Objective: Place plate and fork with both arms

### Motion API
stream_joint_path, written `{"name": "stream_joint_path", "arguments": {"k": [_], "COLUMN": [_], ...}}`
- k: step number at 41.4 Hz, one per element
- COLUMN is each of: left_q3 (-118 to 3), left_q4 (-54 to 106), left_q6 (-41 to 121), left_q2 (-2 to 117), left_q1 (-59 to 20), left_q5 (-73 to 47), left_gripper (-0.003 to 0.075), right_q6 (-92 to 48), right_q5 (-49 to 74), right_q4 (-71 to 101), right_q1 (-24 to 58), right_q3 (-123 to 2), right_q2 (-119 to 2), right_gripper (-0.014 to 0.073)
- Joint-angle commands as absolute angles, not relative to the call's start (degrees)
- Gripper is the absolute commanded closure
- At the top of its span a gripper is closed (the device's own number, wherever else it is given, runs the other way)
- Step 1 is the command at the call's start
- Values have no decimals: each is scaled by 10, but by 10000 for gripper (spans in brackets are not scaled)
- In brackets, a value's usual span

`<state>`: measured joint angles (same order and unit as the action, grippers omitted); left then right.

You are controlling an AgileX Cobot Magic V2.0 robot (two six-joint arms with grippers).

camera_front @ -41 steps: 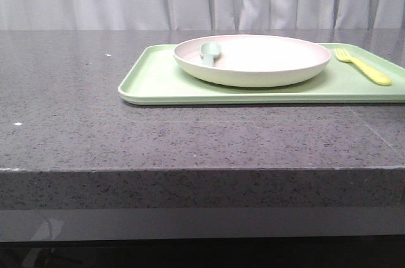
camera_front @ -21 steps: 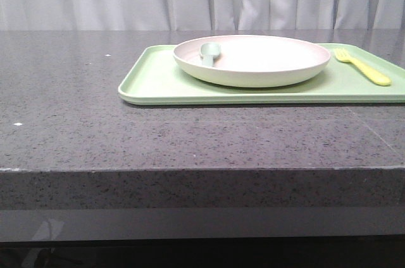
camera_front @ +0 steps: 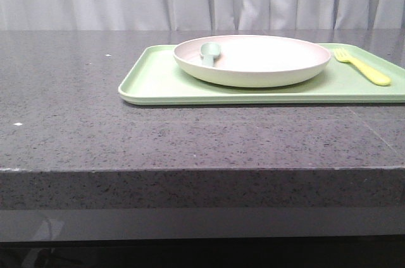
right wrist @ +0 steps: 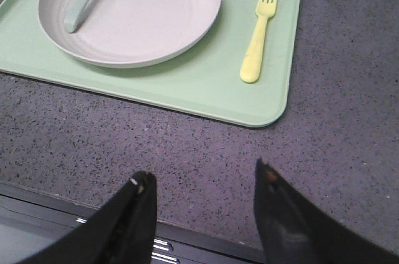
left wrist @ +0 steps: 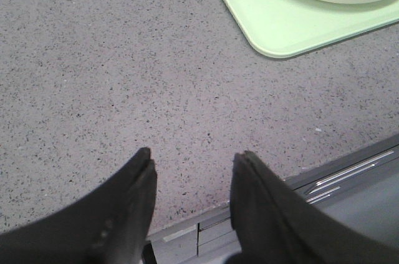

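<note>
Only the fingers show. The left gripper (left wrist: 193, 161) has two smooth, matte black fingers (left wrist: 128, 208) tapering to blunt tips. The right gripper (right wrist: 202, 180) has the same black tapered fingers (right wrist: 283, 220), with small pale scuffs at their tips.

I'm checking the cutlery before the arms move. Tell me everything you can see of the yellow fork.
The fork is small, pale yellow and looks like plastic, with short tines and a flat handle that widens to a rounded end. It lies flat on the light-green tray, on the bare stretch to the right of the plate, apart from it, tines pointing away from the robot. Nothing but the tray touches it; neither gripper is near.
</note>
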<state>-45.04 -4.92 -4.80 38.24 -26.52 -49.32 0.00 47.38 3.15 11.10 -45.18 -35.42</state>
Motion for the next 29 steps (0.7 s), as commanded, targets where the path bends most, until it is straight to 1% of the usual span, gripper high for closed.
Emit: {"name": "stream_joint_path", "arguments": {"k": [1, 7, 9, 12, 14, 16, 20, 23, 29], "left_q3": [-466, -466, -466, -466, -466, -466, -466, -466, -466], "left_q4": [-52, -52, -52, -52, -52, -52, -52, -52, -52], "left_q6": [-55, -55, -55, -55, -55, -55, -55, -55, -55], "left_q2": [381, 381, 381, 381, 381, 381, 381, 381, 381], "left_q1": [-264, -264, -264, -264, -264, -264, -264, -264, -264], "left_q5": [-455, -455, -454, -455, -455, -455, -455, -454, -454], "left_gripper": [426, 426, 426, 430, 456, 509, 659, 742, 740], "right_q6": [-4, -4, -4, -4, -4, -4, -4, -4, -4], "right_q5": [434, 434, 434, 434, 434, 434, 434, 434, 440], "right_q4": [27, 27, 27, 27, 27, 27, 27, 27, 27], "right_q1": [111, 111, 111, 111, 111, 111, 111, 111, 111], "right_q3": [-463, -463, -463, -463, -463, -463, -463, -463, -463], "right_q2": [-354, -354, -354, -354, -354, -354, -354, -354, -354], "right_gripper": [200, 211, 251, 348, 428, 505, 638, 687, 681]}}
